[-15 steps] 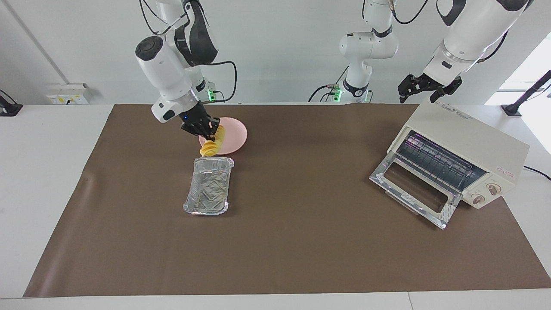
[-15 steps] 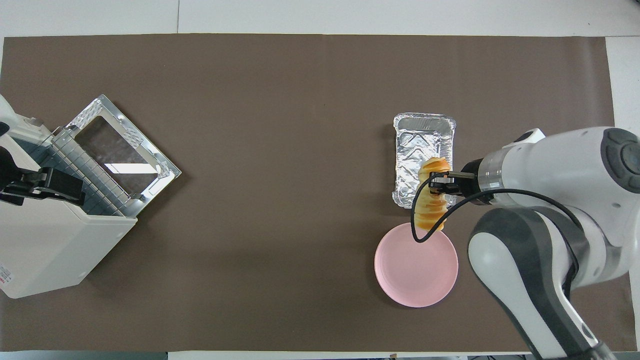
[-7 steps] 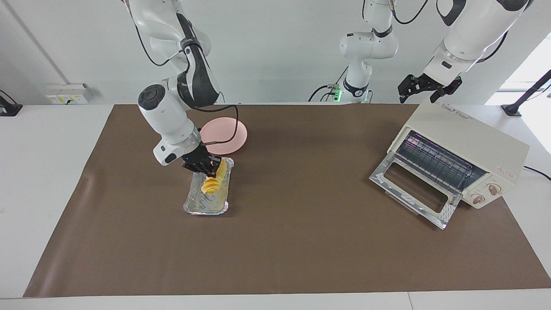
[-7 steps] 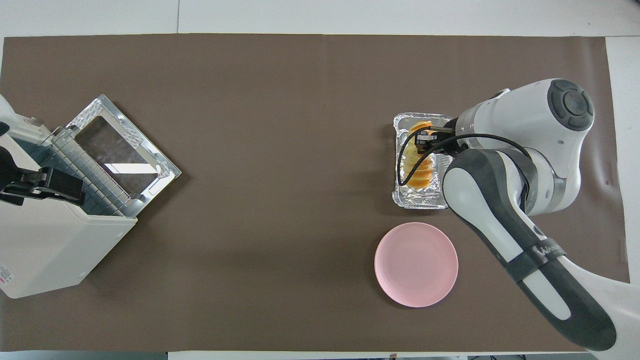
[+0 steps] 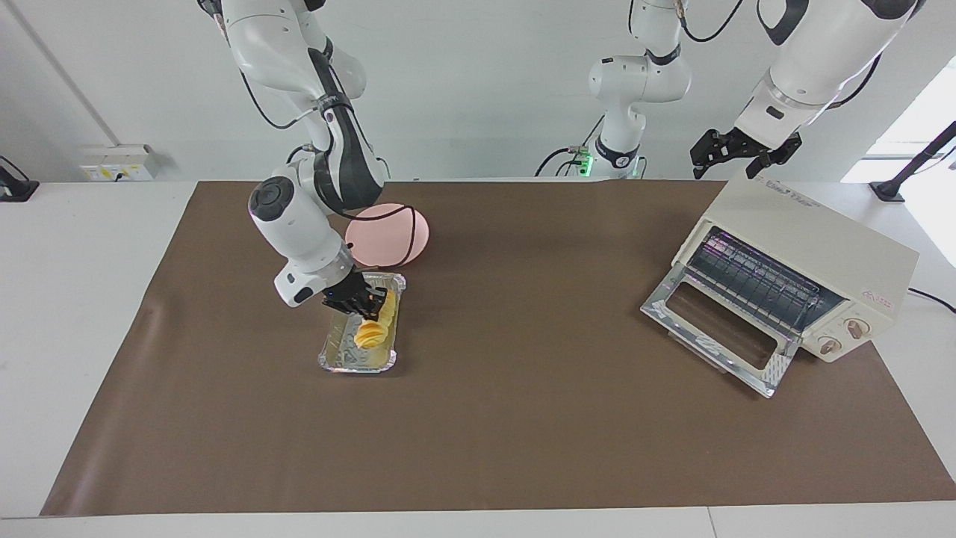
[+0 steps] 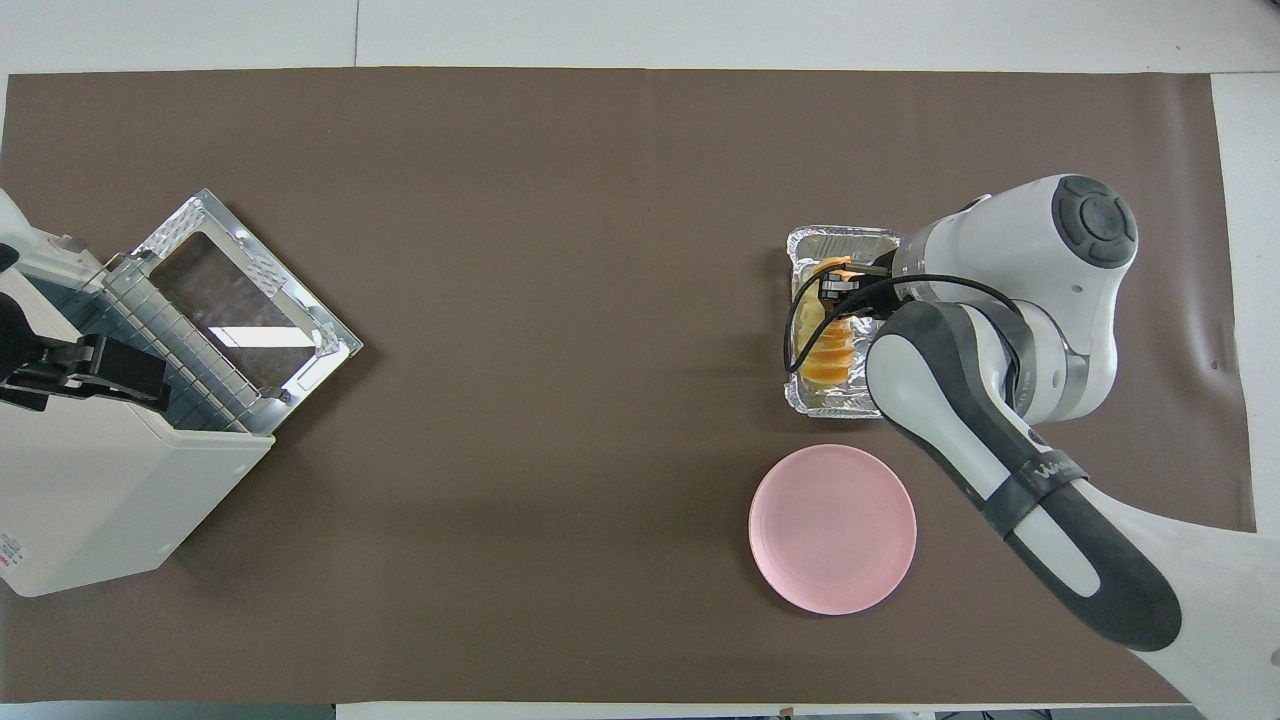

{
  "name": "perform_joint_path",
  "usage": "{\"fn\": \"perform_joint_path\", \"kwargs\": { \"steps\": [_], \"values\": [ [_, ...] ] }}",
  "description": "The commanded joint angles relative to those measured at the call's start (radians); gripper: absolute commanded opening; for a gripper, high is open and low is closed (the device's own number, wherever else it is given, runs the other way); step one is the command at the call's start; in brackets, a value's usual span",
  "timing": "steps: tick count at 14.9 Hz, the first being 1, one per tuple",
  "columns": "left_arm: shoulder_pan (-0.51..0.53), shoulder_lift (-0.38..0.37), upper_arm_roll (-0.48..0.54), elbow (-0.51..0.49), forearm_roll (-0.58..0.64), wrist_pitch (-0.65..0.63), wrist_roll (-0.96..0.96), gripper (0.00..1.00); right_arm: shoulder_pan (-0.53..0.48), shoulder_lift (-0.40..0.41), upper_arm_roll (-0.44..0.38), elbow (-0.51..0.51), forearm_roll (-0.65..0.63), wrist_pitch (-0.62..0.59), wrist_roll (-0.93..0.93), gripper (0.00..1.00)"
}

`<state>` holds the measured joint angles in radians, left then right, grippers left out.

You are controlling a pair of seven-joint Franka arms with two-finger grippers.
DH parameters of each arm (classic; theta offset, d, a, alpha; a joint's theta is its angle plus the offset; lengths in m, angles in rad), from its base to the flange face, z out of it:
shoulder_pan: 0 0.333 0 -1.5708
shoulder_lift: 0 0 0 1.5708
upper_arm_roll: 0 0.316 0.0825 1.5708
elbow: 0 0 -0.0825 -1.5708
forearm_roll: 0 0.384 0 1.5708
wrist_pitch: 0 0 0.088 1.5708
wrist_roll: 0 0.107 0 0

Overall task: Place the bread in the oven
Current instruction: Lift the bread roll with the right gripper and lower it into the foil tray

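Observation:
The golden ridged bread (image 5: 371,329) is down in the foil tray (image 5: 351,360), held near its middle by my right gripper (image 5: 358,299), which is shut on it. In the overhead view the bread (image 6: 830,352) lies along the tray (image 6: 842,240) under the right gripper (image 6: 836,290). The cream-white oven (image 5: 810,232) stands at the left arm's end of the table with its glass door (image 5: 709,329) dropped open and the wire rack showing. My left gripper (image 5: 736,157) waits open above the oven's top, and shows there in the overhead view (image 6: 90,365).
A round pink plate (image 5: 392,233) sits bare just nearer to the robots than the foil tray, and shows in the overhead view (image 6: 832,528). A brown mat (image 5: 523,418) covers the table. The oven (image 6: 100,500) stands angled toward the table's middle.
My right gripper carried the bread from over the pink plate to over the foil tray and lowered it into the tray. The left arm has not moved.

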<state>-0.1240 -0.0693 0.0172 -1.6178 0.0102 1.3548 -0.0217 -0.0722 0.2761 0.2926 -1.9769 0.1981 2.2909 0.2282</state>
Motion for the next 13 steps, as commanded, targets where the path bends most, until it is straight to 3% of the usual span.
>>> {"fn": "perform_joint_path", "kwargs": {
  "steps": [1,3,4,5,6,10,13],
  "values": [
    [0.011,-0.030,-0.006,-0.036,0.007,0.021,0.006,1.00,-0.009,0.005,0.010,-0.025,-0.011,0.024,-0.041,0.00],
    [0.011,-0.030,-0.006,-0.036,0.008,0.021,0.006,1.00,-0.011,0.012,0.008,-0.026,-0.011,0.042,-0.056,0.01],
    [0.011,-0.030,-0.006,-0.036,0.008,0.021,0.006,1.00,-0.011,0.012,0.006,-0.025,-0.012,0.044,-0.056,0.51],
    [0.011,-0.030,-0.006,-0.036,0.008,0.021,0.006,1.00,-0.014,0.012,0.006,-0.020,-0.019,0.041,-0.058,0.89],
    [0.011,-0.029,-0.006,-0.036,0.007,0.021,0.006,1.00,-0.020,0.011,0.006,-0.011,-0.037,0.032,-0.059,1.00],
    [0.011,-0.030,-0.006,-0.036,0.007,0.021,0.006,1.00,-0.049,-0.017,0.005,0.044,-0.126,-0.051,-0.061,1.00],
    [0.011,-0.030,-0.006,-0.036,0.008,0.021,0.006,1.00,-0.095,-0.038,0.006,0.004,-0.141,-0.065,-0.096,1.00]
  ]
}}
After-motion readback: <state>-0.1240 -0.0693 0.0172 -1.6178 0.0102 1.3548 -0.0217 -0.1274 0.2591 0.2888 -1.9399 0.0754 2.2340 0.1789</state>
